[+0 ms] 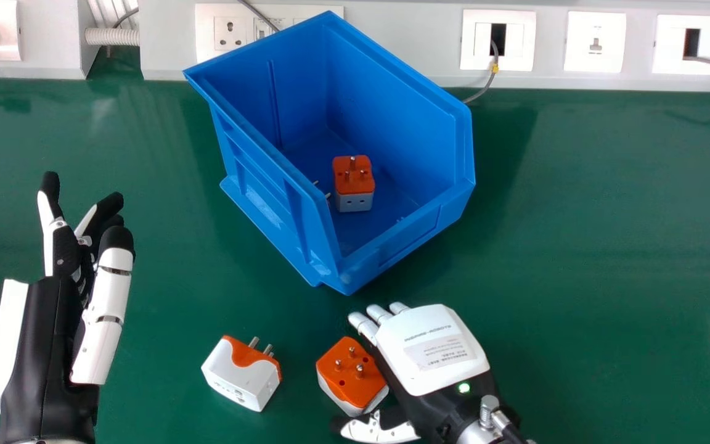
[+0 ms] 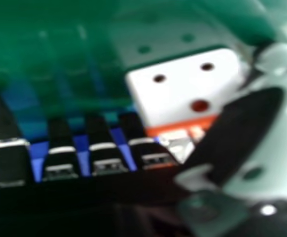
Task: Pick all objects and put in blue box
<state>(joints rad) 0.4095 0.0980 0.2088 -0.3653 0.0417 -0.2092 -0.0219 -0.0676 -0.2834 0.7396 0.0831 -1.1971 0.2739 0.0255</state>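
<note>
Head view: R robot hand (image 1: 432, 348), lower centre-right of frame, fingers extended, thumb set apart; orange-and-white block-shaped plastic plug adapter (image 1: 349, 376) in the gap, pins up. Hand prob. low & angled so fingers and thumb flank the body, clear of pins; can't tell if contact/grip is firm. L robot hand (image 1: 37, 345) at left of frame, fingers loosely apart, nothing held. White rounded adapter w/ orange pin end (image 1: 241, 373) lies lower centre-left on green surface (image 1: 607, 259), prob. next pick. Blue open-top plastic box (image 1: 410, 240), upper centre, low front toward robot, likely for a short, easy drop. Inside: orange-and-grey boxy adapter (image 1: 354, 184), upright, pins up; metal pins (image 1: 328, 195) by box's left wall, poss. another adapter.

R hand view: white socket face (image 2: 183, 89) of adapter at hand, w/ round holes + orange band, between fingers (image 2: 103, 148) and thumb (image 2: 247, 128). Head view has its orange pin face instead, plus box contents & other adapter.
</note>
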